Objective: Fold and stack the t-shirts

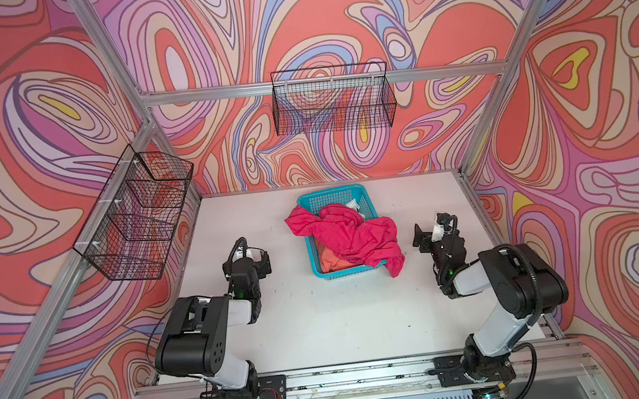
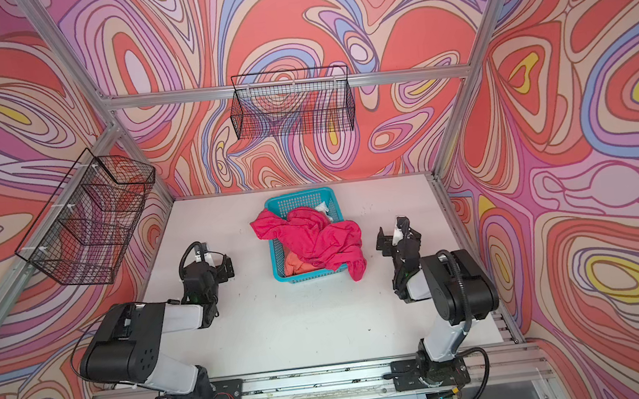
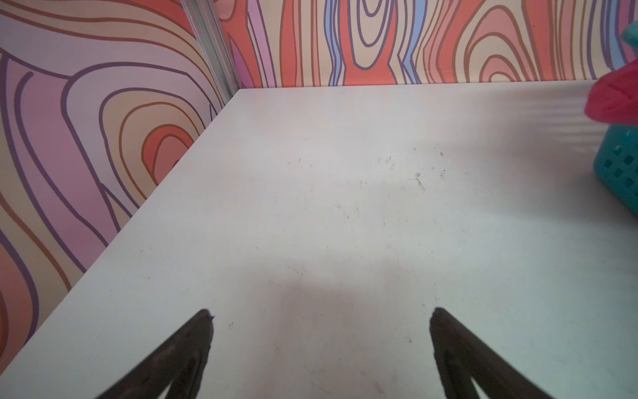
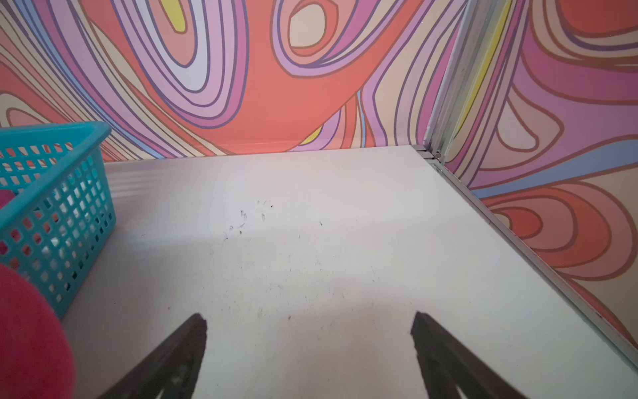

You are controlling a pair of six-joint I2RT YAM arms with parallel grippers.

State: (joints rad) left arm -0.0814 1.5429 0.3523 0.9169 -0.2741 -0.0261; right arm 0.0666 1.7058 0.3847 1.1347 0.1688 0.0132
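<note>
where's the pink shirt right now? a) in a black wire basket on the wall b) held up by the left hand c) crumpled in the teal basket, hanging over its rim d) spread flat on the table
c: the pink shirt lies bunched in the teal basket, draping over its rim.

A teal plastic mesh basket (image 1: 329, 194) stands on the white surface (image 1: 321, 320), toward the back and about midway between the side walls. A corner of it shows at the edge of each wrist view. The surface carries small dark scuffs (image 4: 248, 217). A long black wire basket (image 1: 334, 103) hangs from the silver frame bar (image 1: 219, 93) on the back wall, high above the surface. A second black wire basket (image 1: 136, 218), split into three compartments, hangs on the left wall's bar. The walls (image 1: 332, 15) are covered in swirling red, pink, lilac, blue and yellow bands. A metal rail (image 1: 359, 376) runs along the front edge.
</note>
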